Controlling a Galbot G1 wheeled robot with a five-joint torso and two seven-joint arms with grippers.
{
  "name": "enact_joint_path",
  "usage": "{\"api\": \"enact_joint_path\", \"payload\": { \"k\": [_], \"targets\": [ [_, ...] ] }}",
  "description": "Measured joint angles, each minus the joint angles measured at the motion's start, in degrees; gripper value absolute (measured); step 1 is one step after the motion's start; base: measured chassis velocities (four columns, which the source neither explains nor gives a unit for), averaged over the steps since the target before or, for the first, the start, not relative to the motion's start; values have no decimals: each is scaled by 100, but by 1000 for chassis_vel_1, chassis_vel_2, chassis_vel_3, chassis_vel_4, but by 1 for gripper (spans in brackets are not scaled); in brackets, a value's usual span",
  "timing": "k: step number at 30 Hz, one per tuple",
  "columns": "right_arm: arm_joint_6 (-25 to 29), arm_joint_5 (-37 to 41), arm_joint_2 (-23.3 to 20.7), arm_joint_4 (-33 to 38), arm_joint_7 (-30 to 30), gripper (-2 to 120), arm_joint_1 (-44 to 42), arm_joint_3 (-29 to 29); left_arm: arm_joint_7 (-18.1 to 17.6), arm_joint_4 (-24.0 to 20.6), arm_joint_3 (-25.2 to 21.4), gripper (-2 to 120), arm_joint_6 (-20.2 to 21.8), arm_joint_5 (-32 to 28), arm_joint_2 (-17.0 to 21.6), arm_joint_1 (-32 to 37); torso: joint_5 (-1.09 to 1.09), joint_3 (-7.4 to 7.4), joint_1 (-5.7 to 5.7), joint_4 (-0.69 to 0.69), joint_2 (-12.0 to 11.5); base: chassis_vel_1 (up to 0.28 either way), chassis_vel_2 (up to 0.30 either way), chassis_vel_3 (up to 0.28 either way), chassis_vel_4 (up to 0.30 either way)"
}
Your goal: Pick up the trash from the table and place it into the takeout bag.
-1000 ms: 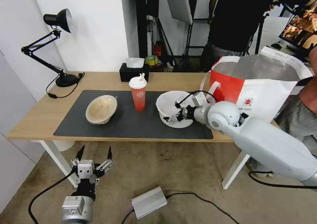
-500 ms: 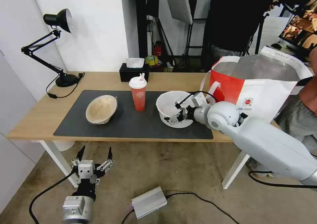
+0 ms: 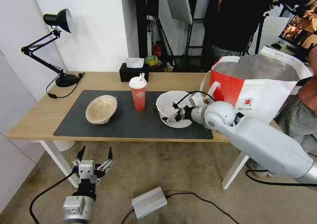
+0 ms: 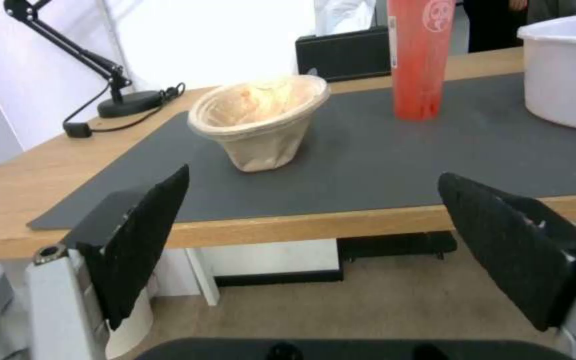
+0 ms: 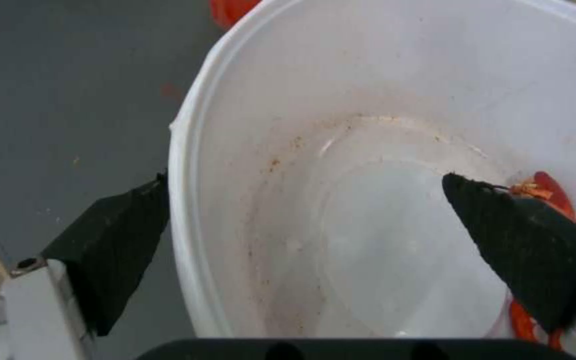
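Your white bowl (image 3: pixel 171 109) sits on the dark mat (image 3: pixel 132 118), right under your right gripper (image 3: pixel 174 113). Its fingers are spread wide, one outside the rim and one inside, likely ready to pinch the wall. The wrist view shows red scraps (image 5: pixel 555 197) inside. Your left gripper (image 3: pixel 94 156) hangs wide open in front of the table (image 3: pixel 33 118).

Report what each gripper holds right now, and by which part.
Nothing is held. The right gripper is open, straddling the near rim of the wide white plastic bowl, one finger inside, one outside. The left gripper hangs open in front of the table.
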Motion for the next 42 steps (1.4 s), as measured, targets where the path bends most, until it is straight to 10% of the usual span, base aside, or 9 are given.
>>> {"api": "enact_joint_path", "payload": {
  "k": [42],
  "targets": [
    [0,-46,231,-262,87,78,-57,-109,-3,23,7,100,-2,0,-1,-10,0,0,0,0,-1,0,0,0,0]
  ]
}}
